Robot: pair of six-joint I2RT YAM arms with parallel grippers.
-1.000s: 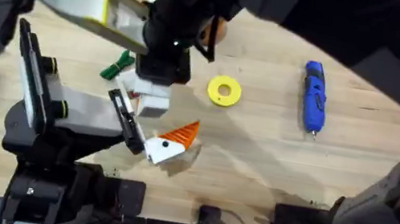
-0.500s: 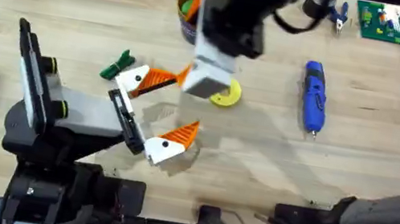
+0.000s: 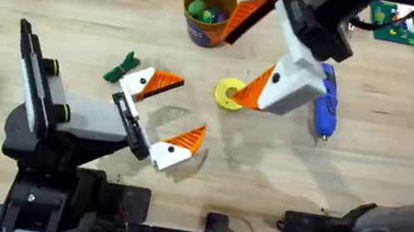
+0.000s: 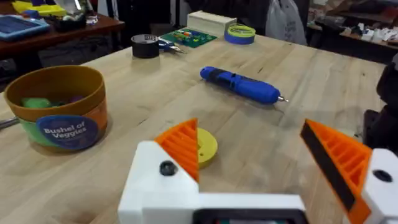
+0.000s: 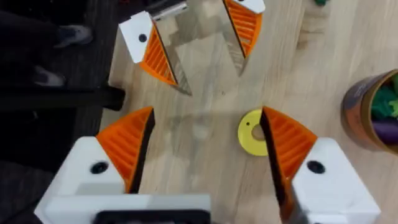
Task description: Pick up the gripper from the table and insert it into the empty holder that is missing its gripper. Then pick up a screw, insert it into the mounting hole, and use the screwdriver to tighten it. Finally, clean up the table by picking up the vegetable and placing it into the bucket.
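— What do you get on the left side?

— Overhead, my left tool (image 3: pixel 165 116) sits low over the bench (image 3: pixel 382 175) with its jaws wide apart and nothing between them. The vegetable (image 3: pixel 121 67) lies on the bench just outside its far finger. My left wrist camera misses that, but it reads the bucket (image 4: pixel 59 106) ahead of the tool: "Bushel of Veggies". There are green pieces inside, too blurred for me to name.

— And further right?

— The yellow disc (image 3: pixel 230 95) lies just beyond the left tool. One finger of my right tool (image 3: pixel 255 52) overlaps its edge, both overhead and in the right wrist view. That tool is spread open too, and it's empty. The screwdriver (image 3: pixel 325 102) lies partly behind the same finger overhead, but my left wrist camera shows it whole, tip included. In the right wrist view the bucket is cut off at the edge.
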